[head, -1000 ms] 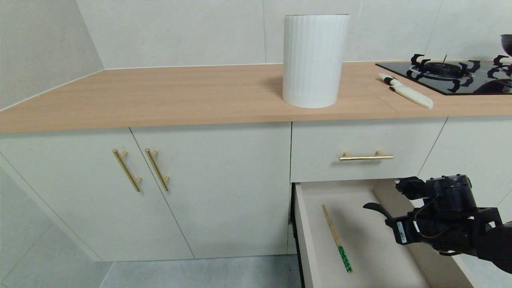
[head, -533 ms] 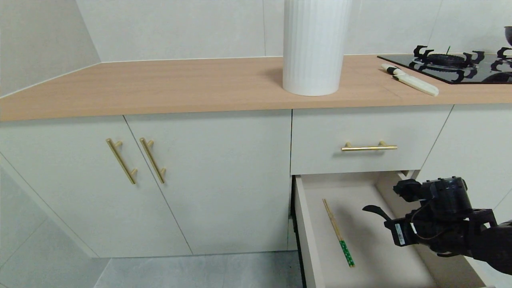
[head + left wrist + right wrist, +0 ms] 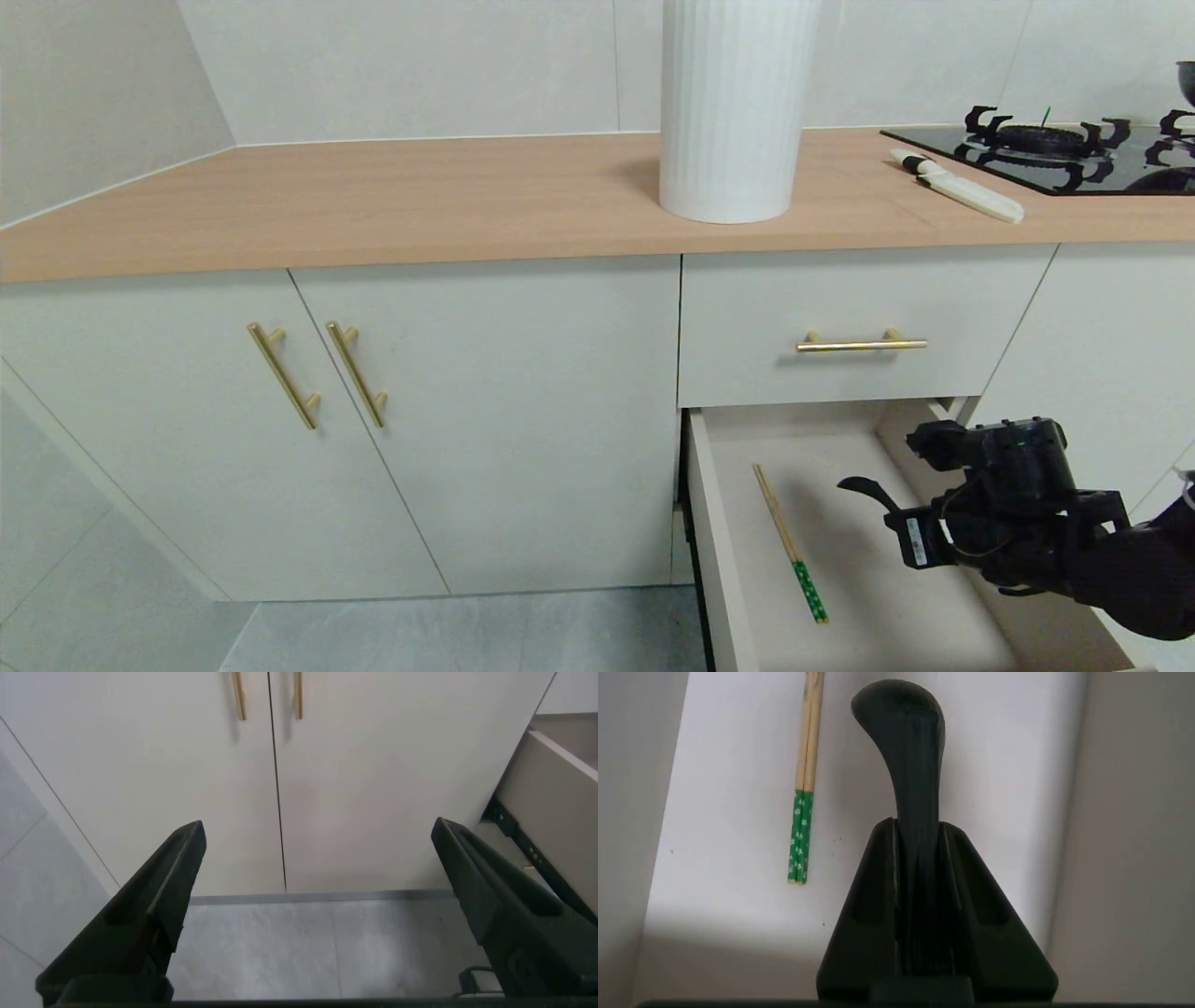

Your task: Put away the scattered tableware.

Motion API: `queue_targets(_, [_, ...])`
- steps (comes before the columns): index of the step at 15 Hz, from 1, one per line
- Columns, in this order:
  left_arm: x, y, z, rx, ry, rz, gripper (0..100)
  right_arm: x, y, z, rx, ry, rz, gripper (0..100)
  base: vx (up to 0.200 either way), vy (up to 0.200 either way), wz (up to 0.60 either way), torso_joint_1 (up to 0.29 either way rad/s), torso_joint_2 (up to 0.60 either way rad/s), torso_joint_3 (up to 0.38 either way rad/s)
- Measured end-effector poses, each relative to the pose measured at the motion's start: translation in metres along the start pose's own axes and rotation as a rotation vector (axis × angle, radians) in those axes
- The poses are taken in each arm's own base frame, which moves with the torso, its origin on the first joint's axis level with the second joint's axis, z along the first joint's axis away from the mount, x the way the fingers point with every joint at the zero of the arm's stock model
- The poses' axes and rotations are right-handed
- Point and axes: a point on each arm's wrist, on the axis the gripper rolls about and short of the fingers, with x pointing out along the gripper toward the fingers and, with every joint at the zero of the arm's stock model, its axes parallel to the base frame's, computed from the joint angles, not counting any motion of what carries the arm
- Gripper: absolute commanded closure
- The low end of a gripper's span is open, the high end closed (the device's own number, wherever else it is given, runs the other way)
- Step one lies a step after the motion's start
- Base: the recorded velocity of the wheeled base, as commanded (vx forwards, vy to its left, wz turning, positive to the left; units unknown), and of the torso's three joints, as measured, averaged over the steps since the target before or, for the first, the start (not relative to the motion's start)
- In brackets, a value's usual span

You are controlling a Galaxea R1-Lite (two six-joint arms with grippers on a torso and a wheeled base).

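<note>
Wood-toned surface [image 3: 420, 205] ran across the head view. It carried a white ribbed canister [image 3: 733, 112] and a pale knife [image 3: 952, 196], which lay just beside the black hob [image 3: 1046, 154] at the far right. The right wrist view gave the close look down into the drawer [image 3: 714, 560]. There the right claw [image 3: 898, 709] was clenched, its two fingers closed with a black curved thing between them. The left wrist view faced the cupboard doors [image 3: 280, 784] and the grey floor [image 3: 308, 943], and in it the left claw [image 3: 318, 859] stood spread wide and empty.

The chopsticks [image 3: 790, 546] lay as a pair on the bottom of the open drawer, green-patterned ends toward its front, nearer its left wall. The right claw hung over the same drawer on their right side. It was near them but apart, its tip about level with their bare wooden half.

The drawer held the chopsticks. The upper drawer [image 3: 747, 327] directly above it was shut, its brass handle [image 3: 861, 344] level across the front.
</note>
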Motion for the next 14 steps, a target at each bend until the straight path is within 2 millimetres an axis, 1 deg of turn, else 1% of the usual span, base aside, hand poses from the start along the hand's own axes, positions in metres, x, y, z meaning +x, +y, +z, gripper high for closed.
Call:
queue_targets(2, [0.000, 0.000, 0.000, 0.000, 0.000, 0.000, 0, 0.008, 0.006, 0.003, 0.065, -0.013, 0.006, 100, 0.000, 0.000, 0.00, 0.000, 0.00, 0.000])
queue_targets(7, [0.000, 0.000, 0.000, 0.000, 0.000, 0.000, 0, 0.036, 0.009, -0.001, 0.080, -0.055, -0.047, 100, 0.000, 0.000, 0.00, 0.000, 0.00, 0.000])
queue_targets(10, [0.000, 0.000, 0.000, 0.000, 0.000, 0.000, 0, 0.059, 0.012, -0.015, 0.074, -0.073, -0.110, 100, 0.000, 0.000, 0.00, 0.000, 0.00, 0.000])
queue_targets(14, [0.000, 0.000, 0.000, 0.000, 0.000, 0.000, 0, 0.075, 0.013, -0.034, 0.059, -0.013, -0.131, 100, 0.000, 0.000, 0.00, 0.000, 0.00, 0.000])
